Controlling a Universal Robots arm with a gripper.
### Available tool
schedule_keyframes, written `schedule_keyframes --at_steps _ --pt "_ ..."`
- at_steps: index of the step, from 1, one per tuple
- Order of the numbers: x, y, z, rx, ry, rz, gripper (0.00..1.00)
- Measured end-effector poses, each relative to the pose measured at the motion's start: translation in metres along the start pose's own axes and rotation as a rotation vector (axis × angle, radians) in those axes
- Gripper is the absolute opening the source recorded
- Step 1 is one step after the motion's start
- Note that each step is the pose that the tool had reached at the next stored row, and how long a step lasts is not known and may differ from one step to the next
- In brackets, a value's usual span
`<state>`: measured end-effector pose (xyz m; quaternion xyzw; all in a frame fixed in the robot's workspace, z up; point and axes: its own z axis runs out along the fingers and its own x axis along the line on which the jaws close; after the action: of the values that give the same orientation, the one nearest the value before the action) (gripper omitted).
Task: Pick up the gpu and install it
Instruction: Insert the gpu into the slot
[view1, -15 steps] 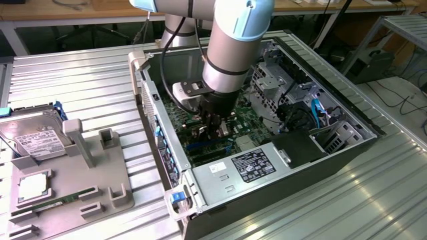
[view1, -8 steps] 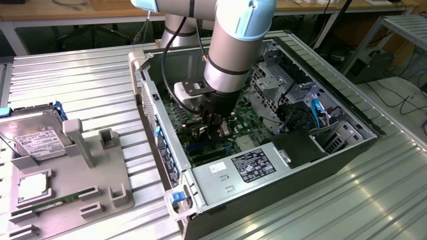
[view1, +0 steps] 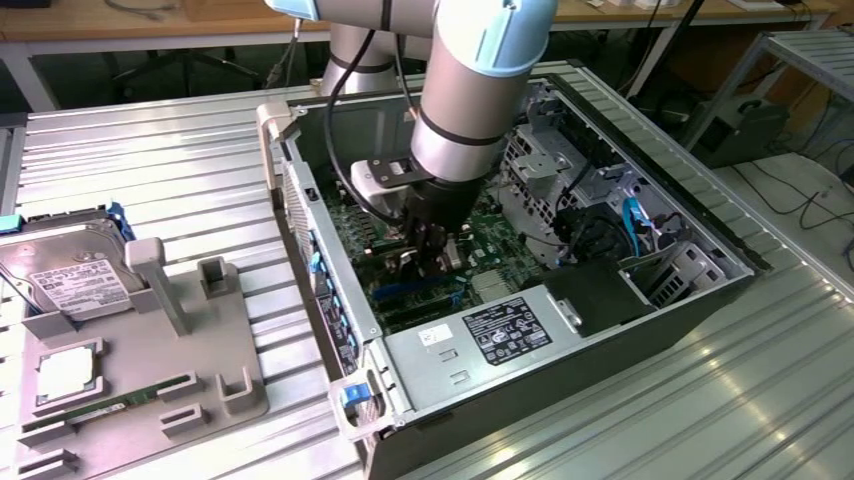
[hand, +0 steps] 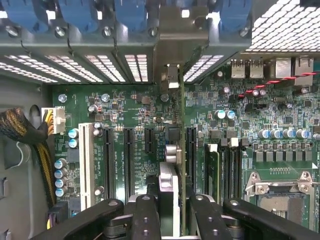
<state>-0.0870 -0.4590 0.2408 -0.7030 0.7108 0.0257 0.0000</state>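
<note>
The gpu (hand: 172, 165) stands on edge between the gripper's fingers (hand: 145, 215), seen edge-on in the wrist view at the lower centre of the frame, its silver metal end bracket (hand: 172, 75) reaching up toward the slotted rear wall of the case. It sits over the green motherboard (hand: 130, 115), among the row of long black expansion slots (hand: 127, 160), with one slot just to its right; whether its edge is seated in a slot cannot be told. The gripper (hand: 170, 220) is clamped on the card, one finger on each face.

In the exterior view the gripper (view1: 430, 262) is down inside the open computer case (view1: 694, 235) at the centre of the frame, with the card (view1: 445, 258) a dark shape between its fingers just above the board. The grey arm (view1: 467, 90) descends from the top of the frame. A power supply (view1: 514, 330) with a dark label fills the case's lower end.

On the exterior view's left, well apart from the case, a grey holder (view1: 160, 350) lies on the ribbed metal table (view1: 160, 170). A silver hard drive (view1: 67, 275) leans at its upper end, and a narrow green memory stick (view1: 87, 408) lies near its lower edge.
</note>
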Motion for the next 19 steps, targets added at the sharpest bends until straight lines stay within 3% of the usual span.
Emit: schedule_keyframes --at_steps 19 --pt "0.0011 -0.0014 0.0 0.0008 -0.0009 0.02 0.28"
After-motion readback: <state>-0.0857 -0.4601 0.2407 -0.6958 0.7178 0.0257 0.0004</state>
